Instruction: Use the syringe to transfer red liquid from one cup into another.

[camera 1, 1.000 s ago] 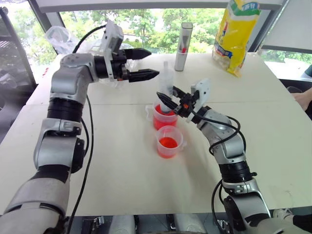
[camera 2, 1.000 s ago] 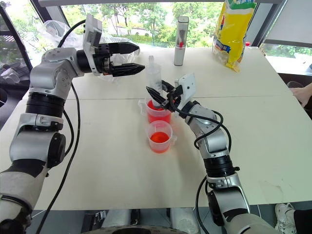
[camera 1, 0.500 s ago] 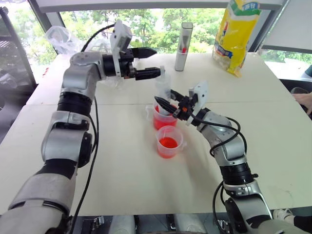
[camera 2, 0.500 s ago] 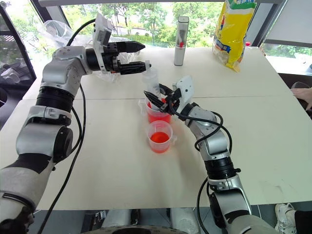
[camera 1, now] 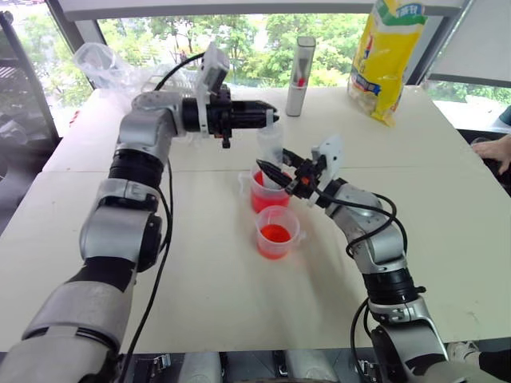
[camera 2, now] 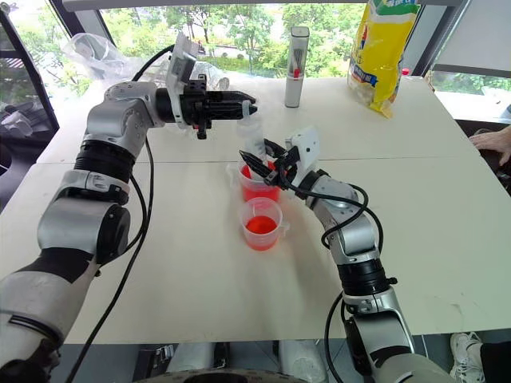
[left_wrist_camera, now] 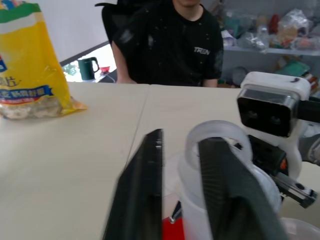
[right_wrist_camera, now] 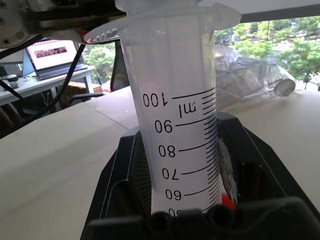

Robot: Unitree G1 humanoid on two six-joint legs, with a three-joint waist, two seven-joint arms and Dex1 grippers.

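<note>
The syringe [camera 1: 270, 146] stands upright with its lower end inside the far cup [camera 1: 266, 197], the larger clear one with a small side handle, which holds red liquid [camera 1: 263, 199]. My right gripper [camera 1: 279, 171] is shut on the barrel [right_wrist_camera: 175, 125]. My left gripper [camera 1: 273, 114] reaches in level from the left, its fingers [left_wrist_camera: 145, 185] drawn together at the plunger's clear ring top [left_wrist_camera: 215, 135]; the ring is around one finger, and a grip on it cannot be made out. The nearer, smaller cup [camera 1: 278, 232] with a flared rim also holds red liquid.
A tall grey tube [camera 1: 302, 76] and a yellow bag [camera 1: 391, 56] stand at the table's far side, with a clear plastic bag [camera 1: 104, 64] at the far left. A person's hand [camera 1: 497, 152] rests at the right edge; a person in black [left_wrist_camera: 170, 45] sits beyond.
My left gripper has swung right to the syringe's top and its fingers have gone from wide open to nearly shut. The right gripper and both cups have stayed put.
</note>
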